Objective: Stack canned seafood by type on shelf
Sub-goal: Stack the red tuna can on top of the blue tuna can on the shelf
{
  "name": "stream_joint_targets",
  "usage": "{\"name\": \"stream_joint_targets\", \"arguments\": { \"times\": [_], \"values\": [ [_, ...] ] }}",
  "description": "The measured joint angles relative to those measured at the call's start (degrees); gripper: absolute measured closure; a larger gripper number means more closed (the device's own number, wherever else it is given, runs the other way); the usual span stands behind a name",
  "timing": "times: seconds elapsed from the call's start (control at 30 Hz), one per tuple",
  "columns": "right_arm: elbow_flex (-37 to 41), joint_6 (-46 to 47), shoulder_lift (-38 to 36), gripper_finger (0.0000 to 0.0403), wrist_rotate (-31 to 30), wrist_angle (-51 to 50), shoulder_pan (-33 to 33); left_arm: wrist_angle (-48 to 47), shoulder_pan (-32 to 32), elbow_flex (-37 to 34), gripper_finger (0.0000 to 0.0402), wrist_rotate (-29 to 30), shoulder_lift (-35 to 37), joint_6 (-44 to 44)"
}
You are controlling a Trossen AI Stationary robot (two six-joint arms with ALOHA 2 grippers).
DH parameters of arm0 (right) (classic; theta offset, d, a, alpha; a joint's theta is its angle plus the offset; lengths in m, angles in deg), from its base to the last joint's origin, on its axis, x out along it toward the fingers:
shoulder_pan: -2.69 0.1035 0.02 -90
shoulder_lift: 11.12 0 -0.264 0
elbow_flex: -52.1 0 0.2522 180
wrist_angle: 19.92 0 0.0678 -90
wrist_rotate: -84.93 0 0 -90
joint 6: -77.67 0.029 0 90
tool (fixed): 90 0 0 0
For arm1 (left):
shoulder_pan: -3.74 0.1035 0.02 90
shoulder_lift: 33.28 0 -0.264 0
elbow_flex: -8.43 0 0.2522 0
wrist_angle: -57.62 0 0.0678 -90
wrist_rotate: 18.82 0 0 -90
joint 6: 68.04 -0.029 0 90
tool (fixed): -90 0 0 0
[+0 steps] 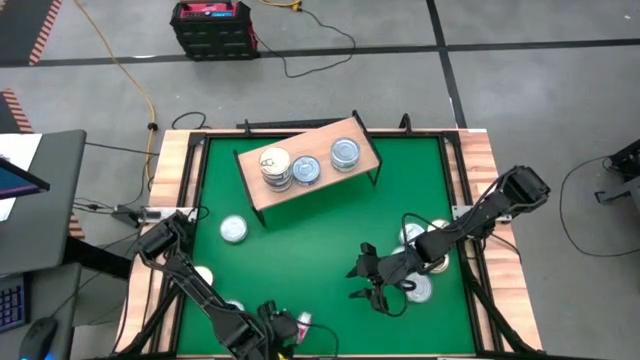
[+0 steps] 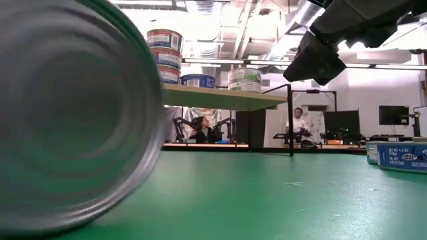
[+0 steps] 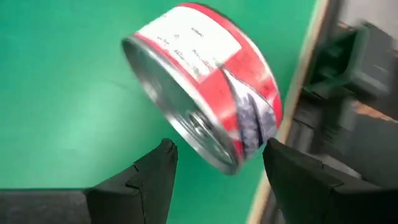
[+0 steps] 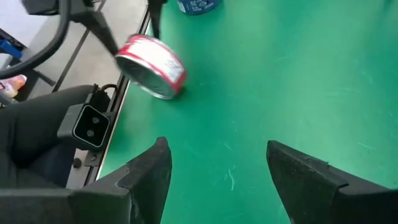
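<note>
A red-and-white labelled tin (image 3: pixel 199 81) is tilted in the air by the table's near edge (image 1: pixel 302 320), also seen in the right wrist view (image 4: pixel 152 62). My left gripper (image 3: pixel 217 152) has its part-open fingers about the tin. My right gripper (image 4: pixel 217 162) is open over bare green table right of centre (image 1: pixel 365 283), touching nothing. The wooden shelf (image 1: pixel 310 185) stands at the far middle and carries two stacks of tins (image 1: pixel 275 168) and one single tin (image 1: pixel 305 170) (image 1: pixel 345 153). My left gripper is about the red tin's lower rim, slanting down from the near side. Whether it grips the tin, I cannot tell. The tin is tipped, with its silver end (image 3: pixel 186 118) facing the gripper and no edge on the table.
Loose tins lie on the table's left (image 1: pixel 233 229) (image 1: pixel 203 274) and several by the right edge (image 1: pixel 420 290) (image 2: pixel 400 157). A tin's silver end (image 2: pixel 67 113) fills the left of the low view. Free green surface lies between the shelf and the grippers. People sit in the room behind (image 2: pixel 200 130).
</note>
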Motion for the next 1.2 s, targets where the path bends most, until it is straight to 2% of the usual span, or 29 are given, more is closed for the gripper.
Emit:
{"name": "stream_joint_targets", "arguments": {
  "times": [0.1, 0.3, 0.4, 0.7, 0.87, 1.03, 1.2],
  "values": [
    [0.0, -1.4, 0.3, 0.0117, 0.0, 0.5, 0.2, -1.4, 1.0, 0.0, 0.0172, 3.9, 0.0, -1.6],
    [0.0, -12.0, 1.4, 0.0117, 0.0, 6.8, 1.2, -2.1, 2.7, -0.2, 0.0172, 9.2, 0.0, -10.4],
    [-0.1, -15.7, 2.3, 0.0117, 0.0, 10.6, 1.1, -2.2, 3.1, -0.2, 0.0172, 10.5, 0.0, -11.2],
    [-2.8, -25.0, 7.1, 0.0116, 0.4, 10.3, -1.5, -6.4, 3.3, -0.2, 0.0172, 10.7, 0.0, -12.4],
    [-8.7, -30.6, 9.1, 0.0116, 2.8, 1.4, -4.5, -13.9, 2.5, -0.2, 0.0172, 11.5, 0.4, -10.2],
    [-16.4, -36.9, 9.6, 0.0116, 6.8, -12.7, -7.3, -20.6, -0.3, -0.3, 0.0174, 18.2, 2.4, -7.0],
    [-22.3, -43.3, 9.6, 0.0116, 10.9, -22.9, -11.0, -18.8, -0.4, -3.4, 0.019, 21.7, 5.6, -10.6]
  ]
}}
